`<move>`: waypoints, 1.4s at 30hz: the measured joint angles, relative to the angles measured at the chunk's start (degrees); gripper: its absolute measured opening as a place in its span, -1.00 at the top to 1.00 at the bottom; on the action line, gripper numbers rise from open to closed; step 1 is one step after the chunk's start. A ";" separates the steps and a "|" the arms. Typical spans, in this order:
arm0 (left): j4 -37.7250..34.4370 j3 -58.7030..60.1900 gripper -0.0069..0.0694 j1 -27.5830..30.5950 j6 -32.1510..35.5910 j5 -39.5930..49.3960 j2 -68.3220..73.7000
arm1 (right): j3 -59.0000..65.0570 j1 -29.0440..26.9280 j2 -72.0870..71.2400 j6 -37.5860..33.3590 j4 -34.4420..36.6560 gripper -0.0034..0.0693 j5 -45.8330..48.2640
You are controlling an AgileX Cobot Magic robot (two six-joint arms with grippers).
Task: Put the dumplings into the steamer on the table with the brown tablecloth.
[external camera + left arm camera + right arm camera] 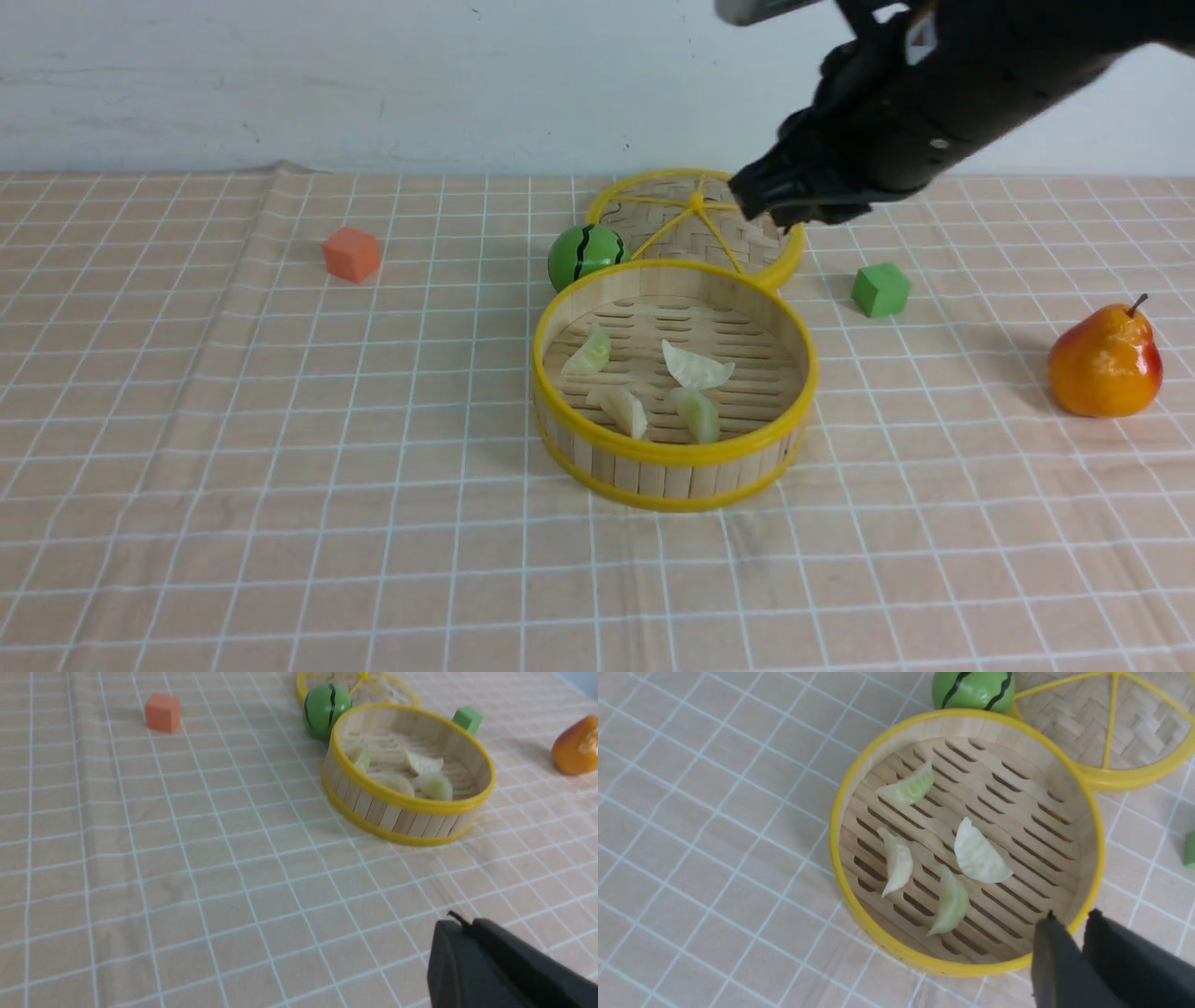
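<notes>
Hovering near the lid (674,231), the right gripper (775,205) looks closed and empty in the front view, with all four dumplings (695,369) lying inside the steamer (672,455) on the brown tablecloth (280,467). Left wrist view: the left gripper (462,926) is pinched together, well apart from the steamer (402,812). Right wrist view: only a slit separates the right gripper's fingers (1055,970).

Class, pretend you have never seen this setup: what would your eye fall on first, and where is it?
The yellow-rimmed bamboo steamer at the centre of the checked cloth draws the eye, with four dumplings lying on its slatted floor. Next come the black right gripper, hanging in the air over the basket area, and the orange pear at the far right.
</notes>
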 joint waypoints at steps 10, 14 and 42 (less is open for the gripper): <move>0.67 8.28 0.74 0.00 -0.57 -9.70 -2.50 | 29.17 0.00 -28.17 0.00 1.95 0.96 -20.37; 0.67 9.56 0.73 0.00 -0.62 -9.64 -2.50 | 36.03 0.00 -35.93 0.00 2.43 0.96 -25.46; 0.70 10.62 0.72 0.00 -0.78 -6.35 -2.50 | 43.30 -0.21 -46.28 0.00 2.19 0.94 -24.92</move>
